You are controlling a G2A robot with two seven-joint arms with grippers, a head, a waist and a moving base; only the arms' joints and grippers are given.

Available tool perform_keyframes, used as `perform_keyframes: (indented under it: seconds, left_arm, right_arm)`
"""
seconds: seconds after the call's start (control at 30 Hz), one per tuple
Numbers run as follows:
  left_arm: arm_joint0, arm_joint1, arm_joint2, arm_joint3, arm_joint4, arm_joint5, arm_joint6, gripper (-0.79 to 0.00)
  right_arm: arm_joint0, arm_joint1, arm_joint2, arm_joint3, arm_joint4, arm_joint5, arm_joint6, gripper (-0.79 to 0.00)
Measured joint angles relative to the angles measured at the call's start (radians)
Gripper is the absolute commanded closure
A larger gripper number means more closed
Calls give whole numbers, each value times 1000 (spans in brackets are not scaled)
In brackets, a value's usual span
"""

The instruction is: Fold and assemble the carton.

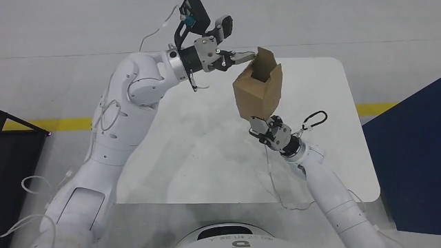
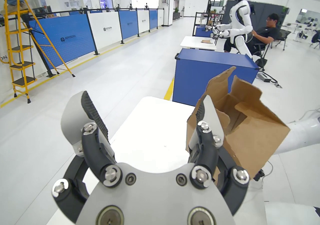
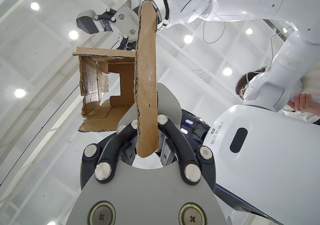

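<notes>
Readable writing is scarce: the white and blue partition panels (image 2: 75, 33) along the far side of the hall each carry a small dark logo with a short word beside it, too minor to matter to the work. The carton (image 1: 258, 86) is plain brown corrugated board, half formed into an open tube with both ends unsealed. Its flaps stand out loose and several edges are ragged. It hangs in the air above the far middle part of the white table (image 1: 207, 151), tilted, resting on nothing. The right gripper (image 1: 265, 125) sits under the carton with its fingers clenched on a lower flap, which runs edge-on between them in the right wrist view. The left gripper (image 2: 147, 113) is at the carton's upper end with its fingers spread wide and nothing between them. One finger (image 2: 207, 116) lies along the outside of a top flap, and whether it actually presses the board cannot be told. The table has rounded corners and stands on a pale grey floor crossed by a yellow line (image 1: 65, 122), with a dark blue cabinet (image 2: 215, 73) just beyond it. Farther off stand a yellow step ladder (image 2: 20, 43) and another white robot (image 2: 240, 23) at its own table, and round ceiling lights (image 3: 73, 34) shine overhead.
</notes>
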Motion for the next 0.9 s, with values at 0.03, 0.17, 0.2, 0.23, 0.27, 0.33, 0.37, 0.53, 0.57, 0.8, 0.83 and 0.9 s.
perform_keyframes:
  seconds: [0.03, 0.17, 0.2, 0.23, 0.27, 0.33, 0.37, 0.53, 0.57, 0.8, 0.83, 0.9]
  left_arm:
    - [-3, 1, 5, -3, -12, -8, -18, -785]
    - [-12, 5, 14, -7, -36, -16, -90, -742]
    - [-15, 7, 15, -8, -40, -15, -109, -739]
    - [-21, 9, 16, -10, -44, -15, -137, -730]
    - [-27, 11, 16, -11, -46, -16, -161, -720]
    - [-45, 16, 16, -17, -53, -23, -227, -711]
    - [-54, 18, 18, -20, -63, -27, -259, -720]
    - [-104, 28, 36, -42, -140, -37, -435, -668]
    - [-111, 29, 41, -45, -155, -36, -461, -683]
    - [-148, 37, 42, -82, -218, -13, -517, -785]
    - [-144, 39, 29, -90, -216, -5, -487, -785]
    - [-127, 42, 5, -103, -217, 5, -438, -785]
  right_arm:
    - [0, 0, 0, 2, 0, 0, 1, 0]
    - [-1, 2, 5, 8, -3, 6, 5, 0]
    - [-1, 2, 6, 8, -4, 8, 6, 0]
    - [-3, 3, 8, 8, -7, 12, 7, 0]
    - [-3, 4, 9, 7, -10, 16, 9, 0]
    - [-5, 5, 11, 7, -18, 23, 12, 0]
    - [-5, 6, 11, 7, -20, 26, 13, 0]
    - [-6, 8, 15, 10, -30, 26, 18, 0]
    - [-6, 8, 15, 11, -30, 22, 20, 0]
    - [-5, 6, 19, 21, -8, 1, 36, 0]
    - [-5, 6, 19, 22, -8, 1, 36, 0]
    - [-5, 6, 19, 21, -8, 1, 36, 0]
